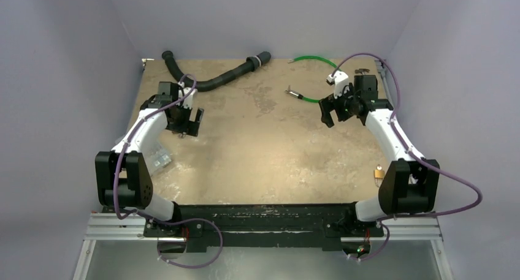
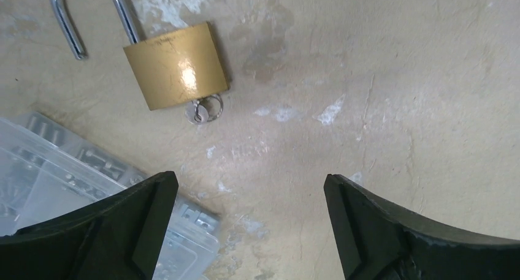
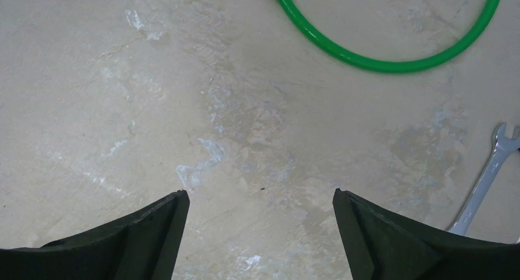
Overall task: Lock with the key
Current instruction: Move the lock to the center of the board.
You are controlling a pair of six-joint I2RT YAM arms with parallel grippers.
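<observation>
— What is the setting?
— A beige table (image 1: 270, 151), mottled and scuffed with pale patches, boxed in by plain lavender walls (image 1: 73, 47). A black ribbed hose (image 1: 214, 81) curves near the far edge.

— And the lock?
— The lock (image 2: 178, 65), a square brass body with a bright glare spot, lies flat just ahead of my left claw (image 2: 251, 225). Its curved steel shackle (image 2: 67, 16) has one leg free of the body. The key (image 2: 204, 111), thin and silvery, sticks out of the lock's bottom face. A clear plastic box (image 2: 55, 163) sits just beside it.

— Your claws?
— Both are spread wide and hold nothing. My right claw (image 3: 260, 231) hangs over bare table, with a glossy green cable (image 3: 392, 53) looping ahead and a silver spanner (image 3: 484, 182) off to the right.

— Does the overhead camera agree?
— It shows the arms, hose and cable, but my left wrist hides that lock. It alone picks up a small brass-coloured piece (image 1: 378, 173) by my right elbow, too small to identify.
</observation>
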